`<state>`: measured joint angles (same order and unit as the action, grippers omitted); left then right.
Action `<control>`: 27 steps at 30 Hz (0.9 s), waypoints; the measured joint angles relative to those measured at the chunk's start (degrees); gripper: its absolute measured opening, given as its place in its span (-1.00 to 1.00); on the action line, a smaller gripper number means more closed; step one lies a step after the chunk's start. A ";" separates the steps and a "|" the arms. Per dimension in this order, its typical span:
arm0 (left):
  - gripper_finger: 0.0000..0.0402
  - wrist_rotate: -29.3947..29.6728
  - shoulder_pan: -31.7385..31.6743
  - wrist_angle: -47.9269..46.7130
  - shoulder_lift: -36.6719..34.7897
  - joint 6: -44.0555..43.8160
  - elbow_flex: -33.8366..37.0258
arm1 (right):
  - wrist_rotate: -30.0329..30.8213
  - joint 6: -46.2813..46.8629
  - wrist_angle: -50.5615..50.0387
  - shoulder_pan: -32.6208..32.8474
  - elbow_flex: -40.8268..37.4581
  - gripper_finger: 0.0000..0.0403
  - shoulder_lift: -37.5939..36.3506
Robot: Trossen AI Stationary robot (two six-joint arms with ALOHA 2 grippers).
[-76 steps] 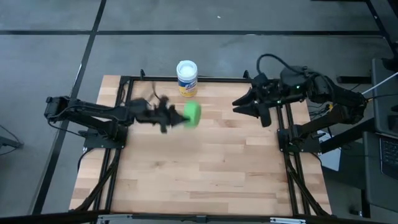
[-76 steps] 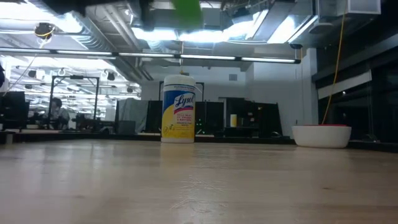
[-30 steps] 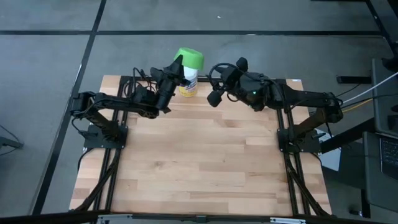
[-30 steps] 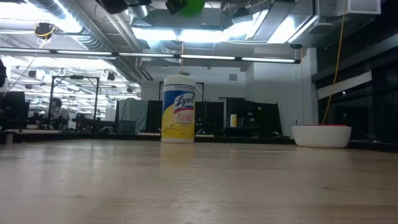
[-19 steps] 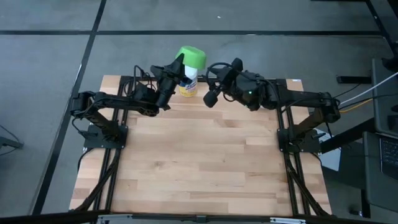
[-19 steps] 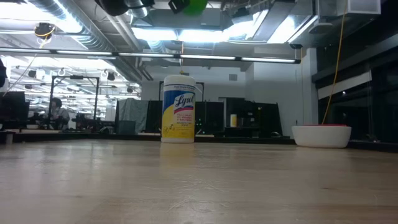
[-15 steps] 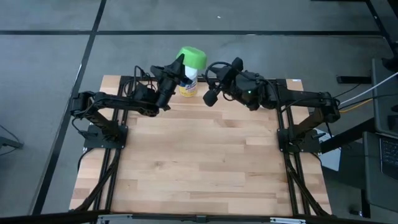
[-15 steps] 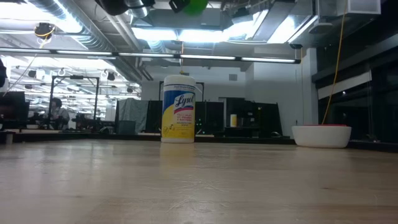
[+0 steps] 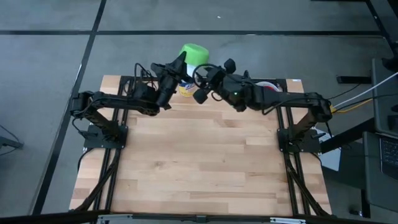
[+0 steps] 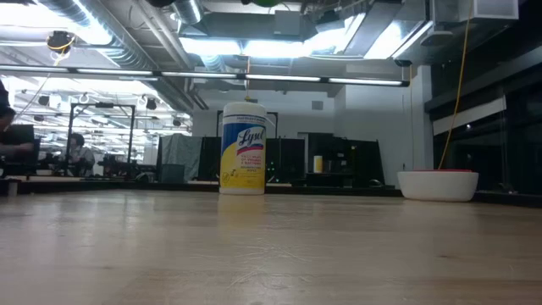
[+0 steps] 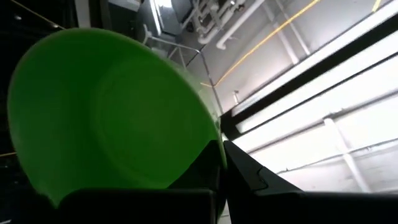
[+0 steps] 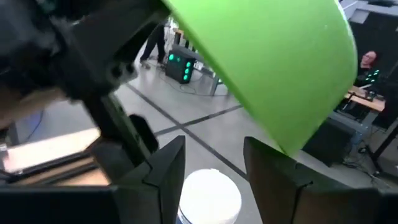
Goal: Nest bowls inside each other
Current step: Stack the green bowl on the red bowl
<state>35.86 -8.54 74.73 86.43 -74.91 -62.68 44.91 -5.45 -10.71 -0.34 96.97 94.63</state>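
Observation:
A green bowl [image 9: 194,52] hangs high over the table's far edge, above a white canister, with my left gripper [image 9: 181,62] shut on it. In the left wrist view the bowl's hollow [image 11: 106,112] faces the camera. My right gripper [image 9: 200,86] stands open just right of the bowl. In the right wrist view its fingers [image 12: 165,168] lie below the bowl's outer wall [image 12: 267,56] without touching it. A white bowl [image 10: 438,185] with a red rim showing inside it rests on its base at the far right, partly under my right arm [image 9: 268,86]. My left gripper pinches the green bowl's wall at the rim [image 11: 211,146] between its two fingers, which slant upward from the table's left. The bowl is lifted clear and tipped on its side, its opening turned back toward the left arm.
The white canister with a yellow label [image 10: 243,149] stands upright at the far edge, right beneath both grippers; its lid [image 12: 208,196] shows between my right fingers. The wooden tabletop [image 9: 205,162] spreads out in front.
My right gripper has moved toward the table's left and a little down, closing in on the green bowl until it stands right beside it. The bowl stays in my left gripper's hold over the canister.

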 joint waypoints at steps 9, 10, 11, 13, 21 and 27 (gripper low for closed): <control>-0.99 -0.43 -1.42 0.59 -0.22 0.27 -0.02 | 5.36 -3.79 3.64 0.15 0.00 -0.21 0.01; -0.99 -0.30 -1.80 0.75 -0.36 0.39 -0.02 | 6.04 -3.79 3.65 0.25 0.00 -0.21 -0.01; -0.99 -0.19 -2.10 0.90 -0.47 0.60 -0.02 | 7.13 -3.81 3.64 0.46 0.00 -0.21 -0.01; -0.99 0.04 -2.61 0.71 -0.77 0.70 0.04 | 9.17 -4.25 3.73 0.83 0.00 -0.22 -0.10; -0.99 -1.09 -3.63 0.07 -1.60 0.90 0.04 | 11.34 -5.71 3.71 1.61 0.02 -0.19 -0.16; -0.99 -0.95 -3.52 -0.43 -1.60 -0.20 0.04 | 11.29 -5.73 4.17 0.33 0.02 -0.21 -0.16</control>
<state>34.91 -12.05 74.29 84.84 -75.12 -62.63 56.20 -11.18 -6.55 0.00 96.99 94.48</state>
